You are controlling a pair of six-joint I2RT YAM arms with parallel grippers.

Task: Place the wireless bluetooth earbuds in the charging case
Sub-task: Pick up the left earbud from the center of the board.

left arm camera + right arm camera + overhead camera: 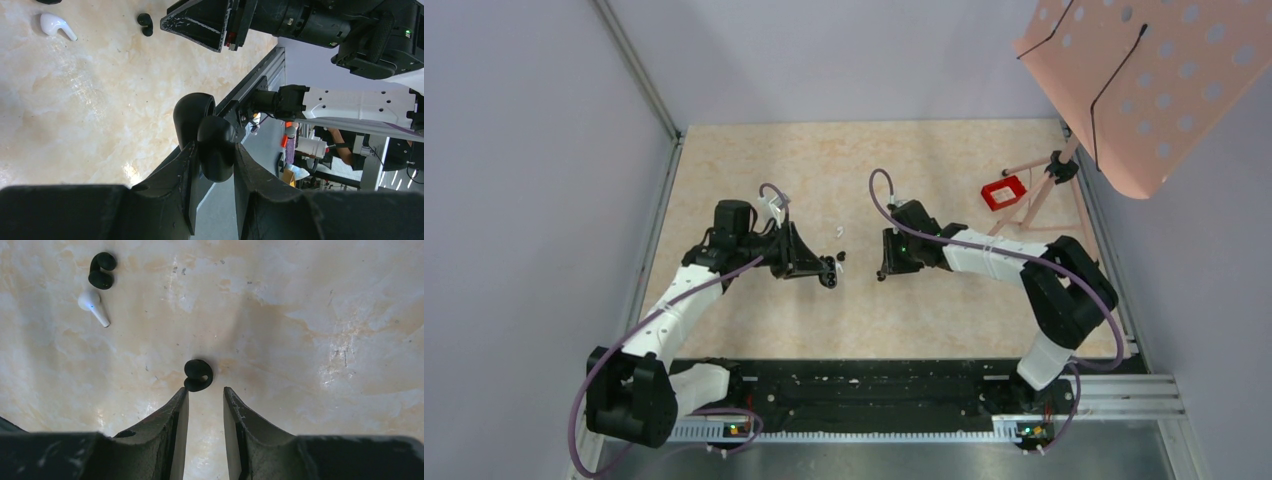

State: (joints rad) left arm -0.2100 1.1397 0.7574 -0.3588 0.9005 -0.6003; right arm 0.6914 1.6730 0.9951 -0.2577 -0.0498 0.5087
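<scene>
My left gripper (215, 149) is shut on a black rounded charging case (200, 112), held off the table with its lid open. In the top view this gripper (828, 271) is left of the table's middle. A white stemmed earbud (56, 25) and a black earbud (145, 24) lie beyond it. My right gripper (205, 390) is open and low over the table, and a black earbud (198, 375) lies just past its left fingertip. A second black earbud (101, 270) and a white earbud (92, 305) lie further left. The top view shows a white bud (836, 231) and a black bud (840, 256) between the grippers.
A small red box (1003, 192) sits at the back right beside a thin stand (1044, 185) carrying a pink perforated panel (1154, 80). Metal rails edge the table on the left (659, 210) and the right. My right gripper (885, 264) faces the left one closely.
</scene>
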